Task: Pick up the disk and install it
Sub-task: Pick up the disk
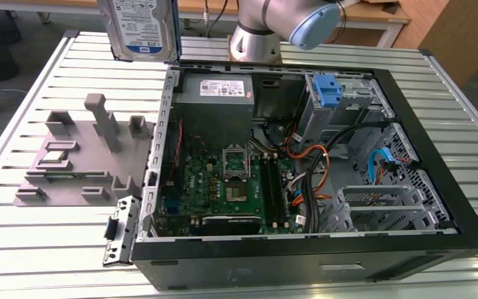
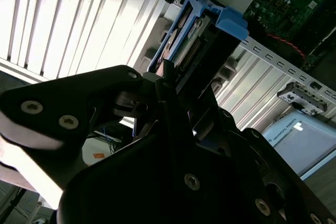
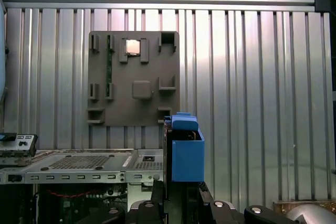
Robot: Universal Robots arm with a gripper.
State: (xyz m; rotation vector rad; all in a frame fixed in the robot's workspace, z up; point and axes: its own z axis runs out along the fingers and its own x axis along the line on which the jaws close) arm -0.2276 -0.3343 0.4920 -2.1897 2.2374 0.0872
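Disk (image 1: 144,28) (in jaws) aloft, outside open case (image 1: 264,265)

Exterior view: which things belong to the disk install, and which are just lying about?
Job:
- disk, gripped in the claw
- open computer case

Lying about:
- grey tray beside the case
- chip on that tray

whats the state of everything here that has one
disk, lifted off the table, upright, clamped in the gripper
gripper, shut on the disk
computer case, on its side, open, inside exposed
blue bracket, slotted into the drive cage
grey fixture, flat on the table beside the case
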